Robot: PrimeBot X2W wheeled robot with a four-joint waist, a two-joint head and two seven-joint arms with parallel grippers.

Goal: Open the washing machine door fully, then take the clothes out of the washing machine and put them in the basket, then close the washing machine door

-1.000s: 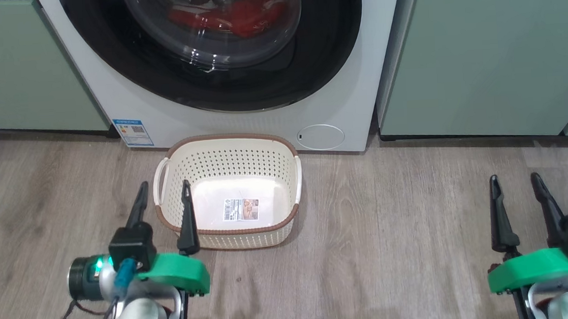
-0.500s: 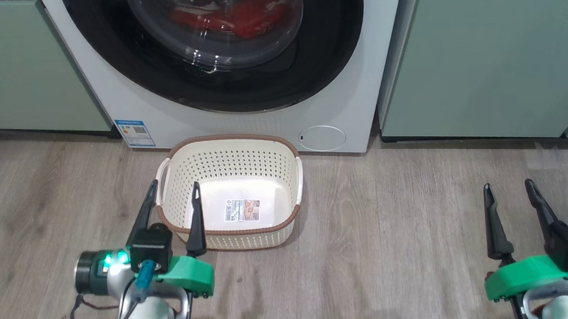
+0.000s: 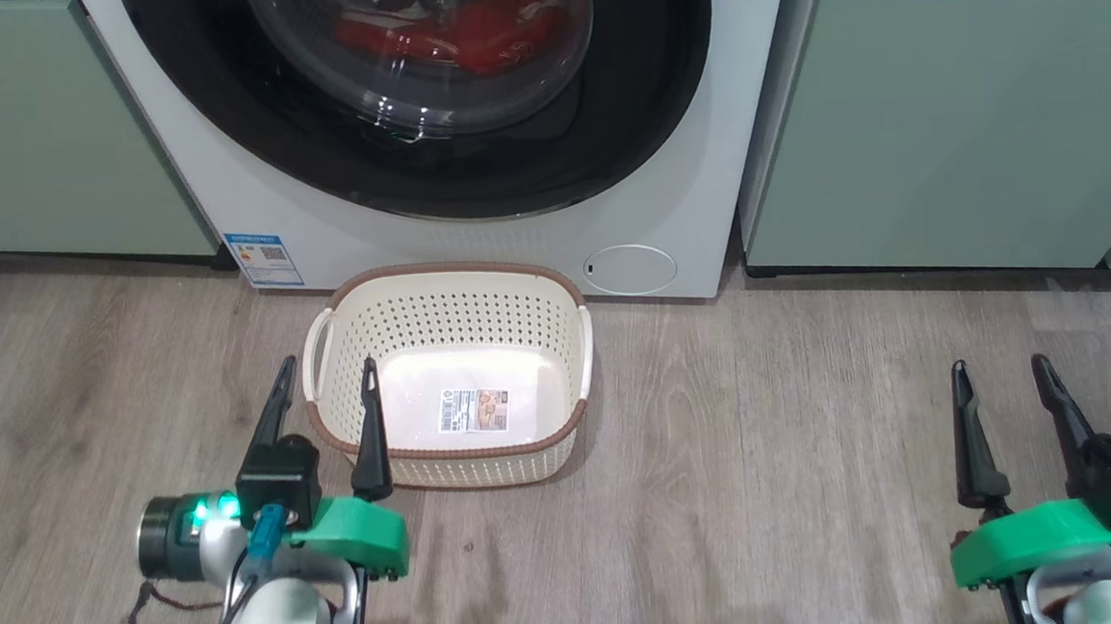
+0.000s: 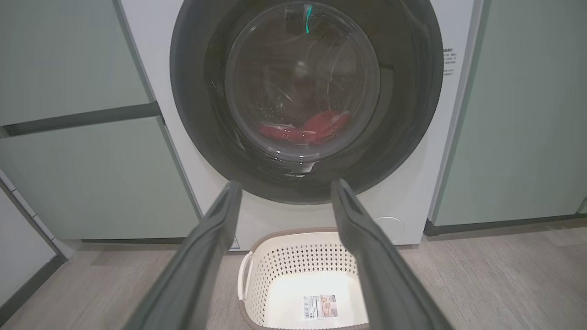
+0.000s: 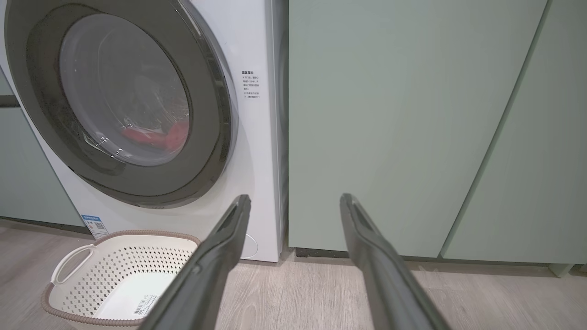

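The white washing machine stands ahead, and the washing machine door with its black rim lies against its front. Behind the glass lie the red clothes, also seen as clothes in the left wrist view. The cream basket sits on the floor just before the machine, with a paper label on its floor. My left gripper is open, its right finger over the basket's near left corner. My right gripper hovers open over the floor far to the basket's right. Both hold nothing.
Pale green cabinets flank the machine on the left, and more cabinets on the right. A round service flap and a blue sticker sit low on the machine. Wood floor stretches between basket and right gripper.
My left gripper swayed slightly right, then came back left. My right gripper sank a little lower in the head view. Both stayed open; door, clothes and basket have not moved.
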